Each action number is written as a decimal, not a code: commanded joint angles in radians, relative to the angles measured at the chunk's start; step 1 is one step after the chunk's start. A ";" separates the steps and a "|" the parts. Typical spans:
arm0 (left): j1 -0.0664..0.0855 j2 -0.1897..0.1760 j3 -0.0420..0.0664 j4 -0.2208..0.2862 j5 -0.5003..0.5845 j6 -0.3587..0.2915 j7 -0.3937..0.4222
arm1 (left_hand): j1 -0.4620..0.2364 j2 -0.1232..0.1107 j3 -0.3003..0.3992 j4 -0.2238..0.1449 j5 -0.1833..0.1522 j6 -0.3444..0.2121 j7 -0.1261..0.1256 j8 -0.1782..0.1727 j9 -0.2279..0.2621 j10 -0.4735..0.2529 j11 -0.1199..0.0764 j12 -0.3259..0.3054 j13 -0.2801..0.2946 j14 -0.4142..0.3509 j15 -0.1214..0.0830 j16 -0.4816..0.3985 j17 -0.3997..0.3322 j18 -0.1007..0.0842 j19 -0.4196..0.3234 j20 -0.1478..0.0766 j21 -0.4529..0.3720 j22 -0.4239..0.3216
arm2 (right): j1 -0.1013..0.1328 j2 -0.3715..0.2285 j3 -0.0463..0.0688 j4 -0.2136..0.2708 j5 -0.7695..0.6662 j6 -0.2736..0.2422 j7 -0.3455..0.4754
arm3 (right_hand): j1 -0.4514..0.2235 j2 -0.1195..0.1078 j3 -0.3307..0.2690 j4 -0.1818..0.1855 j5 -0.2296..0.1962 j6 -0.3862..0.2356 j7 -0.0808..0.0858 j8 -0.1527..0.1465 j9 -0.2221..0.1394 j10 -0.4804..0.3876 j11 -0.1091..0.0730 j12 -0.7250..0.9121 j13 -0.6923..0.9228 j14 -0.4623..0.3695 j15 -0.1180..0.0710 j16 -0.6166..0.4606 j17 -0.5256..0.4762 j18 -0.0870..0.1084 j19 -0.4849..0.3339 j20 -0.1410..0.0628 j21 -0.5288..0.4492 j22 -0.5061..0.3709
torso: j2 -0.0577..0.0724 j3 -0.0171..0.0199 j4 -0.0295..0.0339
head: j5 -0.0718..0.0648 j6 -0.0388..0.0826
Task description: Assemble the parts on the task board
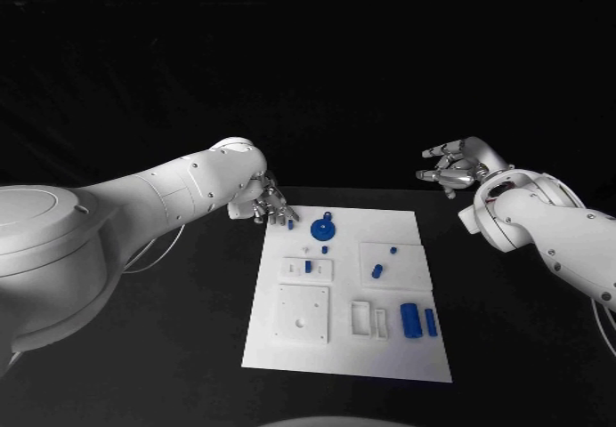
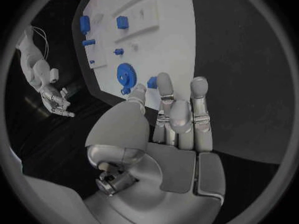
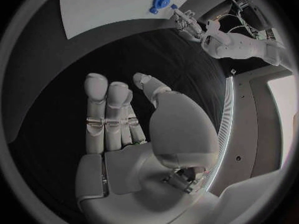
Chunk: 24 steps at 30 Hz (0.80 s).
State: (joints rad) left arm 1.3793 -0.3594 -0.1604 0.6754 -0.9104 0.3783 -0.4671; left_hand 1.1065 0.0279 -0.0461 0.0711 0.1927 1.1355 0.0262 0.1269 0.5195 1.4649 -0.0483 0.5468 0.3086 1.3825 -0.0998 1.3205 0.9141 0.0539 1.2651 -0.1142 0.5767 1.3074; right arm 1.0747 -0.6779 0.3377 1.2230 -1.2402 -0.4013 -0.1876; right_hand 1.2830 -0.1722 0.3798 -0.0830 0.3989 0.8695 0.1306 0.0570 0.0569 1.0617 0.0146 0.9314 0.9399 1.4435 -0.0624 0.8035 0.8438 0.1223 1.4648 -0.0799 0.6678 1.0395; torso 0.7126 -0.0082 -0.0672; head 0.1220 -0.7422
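Where the black table (image 1: 154, 356) carries the white task board (image 1: 346, 356), the left hand (image 1: 272, 210) hovers at its 11 o'clock corner, fingers apart, empty; the right hand (image 1: 452, 167) hangs at 2 o'clock, fingers loosely spread, empty.

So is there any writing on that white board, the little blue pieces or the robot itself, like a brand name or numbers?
None that can be read.
Task board: plain white, no print to be seen.
Blue parts, such as the gear: no markings to be made out.
Left robot hand and right robot hand: bare silver, no label or logo to be seen; the white arms likewise.
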 commanded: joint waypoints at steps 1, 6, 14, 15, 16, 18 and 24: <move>-0.002 0.004 0.000 -0.001 0.022 0.018 0.003 | 0.000 0.015 -0.003 -0.009 0.009 0.000 0.000 -0.004 -0.002 0.042 0.001 -0.005 0.001 -0.006 0.000 0.004 -0.001 0.007 -0.001 0.002 0.003 0.017 | 0.000 0.002 0.001 0.000 -0.002 -0.002 -0.001 | -0.006 0.001 0.008 0.000 0.003 -0.005 0.003 0.000 0.001 -0.006 0.001 -0.006 -0.002 0.004 -0.004 -0.006 0.000 0.015 0.048 -0.006 -0.005 -0.002 | 0.001 -0.0002 0.0009 | 0.001 0.000; -0.004 0.006 0.000 -0.003 0.029 0.011 0.004 | 0.010 0.028 -0.006 -0.022 0.017 0.001 -0.001 -0.005 -0.005 0.042 0.001 -0.006 0.001 -0.006 0.000 0.004 -0.002 0.007 -0.001 0.003 0.002 0.017 | 0.000 0.003 0.001 -0.001 -0.002 -0.004 -0.002 | -0.006 0.001 0.011 -0.001 0.004 -0.004 0.003 0.000 0.001 -0.007 0.001 -0.007 -0.002 0.004 -0.004 -0.006 0.000 0.015 0.048 -0.006 -0.005 -0.002 | 0.001 0.0001 0.0014 | 0.000 -0.002; -0.005 0.009 0.000 -0.009 0.051 0.002 0.007 | 0.038 0.054 0.001 -0.045 0.024 0.000 -0.002 -0.007 -0.008 0.041 0.000 -0.008 0.001 -0.007 0.000 0.002 -0.005 0.007 -0.002 0.003 0.001 0.017 | 0.000 0.005 0.001 -0.003 -0.002 -0.002 -0.004 | -0.006 0.001 0.011 -0.001 0.004 -0.004 0.003 0.000 0.001 -0.007 0.001 -0.007 -0.002 0.004 -0.004 -0.006 0.000 0.015 0.048 -0.006 -0.005 -0.002 | 0.001 0.0000 0.0031 | -0.001 -0.004; -0.006 0.009 0.000 -0.009 0.055 0.002 0.009 | 0.043 0.058 0.003 -0.049 0.024 0.000 -0.003 -0.007 -0.008 0.042 0.000 -0.008 0.001 -0.007 0.000 0.002 -0.005 0.007 -0.002 0.003 0.001 0.017 | 0.000 0.006 0.001 -0.004 -0.002 -0.002 -0.004 | -0.006 0.001 0.011 -0.001 0.004 -0.004 0.003 0.000 0.001 -0.007 0.001 -0.007 -0.002 0.004 -0.004 -0.006 0.000 0.015 0.048 -0.006 -0.005 -0.002 | 0.001 0.0001 0.0030 | -0.001 -0.003; -0.006 0.009 0.000 -0.009 0.056 0.002 0.010 | 0.050 0.062 0.005 -0.053 0.025 -0.001 -0.003 -0.008 -0.008 0.042 0.000 -0.008 0.001 -0.007 0.000 0.001 -0.006 0.007 -0.002 0.003 0.000 0.017 | 0.000 0.006 0.001 -0.004 -0.002 -0.002 -0.003 | -0.006 0.001 0.011 -0.001 0.004 -0.004 0.003 0.000 0.001 -0.007 0.001 -0.007 -0.002 0.004 -0.004 -0.006 0.000 0.015 0.048 -0.006 -0.005 -0.002 | 0.001 0.0001 0.0032 | -0.002 -0.003; -0.006 0.009 0.001 -0.010 0.063 0.007 0.014 | 0.068 0.072 0.012 -0.063 0.035 -0.002 -0.004 -0.008 -0.009 0.041 0.000 -0.010 0.000 -0.008 0.000 0.000 -0.008 0.007 -0.003 0.004 -0.001 0.017 | 0.000 0.007 0.001 -0.005 -0.001 -0.003 -0.002 | -0.007 0.001 0.011 -0.001 0.004 -0.004 0.003 0.000 0.001 -0.007 0.001 -0.006 -0.002 0.004 -0.004 -0.006 0.000 0.015 0.048 -0.006 -0.005 -0.002 | 0.001 0.0004 0.0034 | -0.002 -0.002; -0.006 0.006 0.001 -0.010 0.081 0.001 0.023 | 0.135 0.099 0.044 -0.106 0.123 -0.009 -0.006 -0.006 -0.005 0.042 -0.001 -0.012 -0.002 -0.009 0.002 0.002 -0.006 0.007 -0.006 0.007 -0.003 0.017 | 0.000 0.007 0.001 -0.007 0.000 -0.006 0.001 | -0.011 0.000 0.013 -0.002 0.006 -0.003 0.003 0.000 0.001 -0.007 0.001 -0.007 -0.002 0.004 -0.003 -0.007 0.000 0.015 0.048 -0.006 -0.005 -0.003 | 0.001 0.0007 0.0041 | -0.001 -0.001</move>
State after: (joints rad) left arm 1.3760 -0.3542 -0.1592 0.6656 -0.8550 0.3785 -0.4589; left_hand 1.2273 0.1192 -0.0027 -0.0305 0.3136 1.1267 0.0287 0.1154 0.5085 1.4649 -0.0482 0.5360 0.3076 1.3791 -0.0963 1.3204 0.9070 0.0538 1.2615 -0.1107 0.5767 1.3073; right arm 1.0748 -0.6711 0.3377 1.2161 -1.2393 -0.4043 -0.1917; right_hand 1.2830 -0.1723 0.3869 -0.0842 0.3989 0.8704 0.1298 0.0570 0.0569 1.0617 0.0146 0.9314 0.9390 1.4435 -0.0624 0.8035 0.8438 0.1223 1.4648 -0.0799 0.6678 1.0377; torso 0.7139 -0.0077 -0.0636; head 0.1197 -0.7435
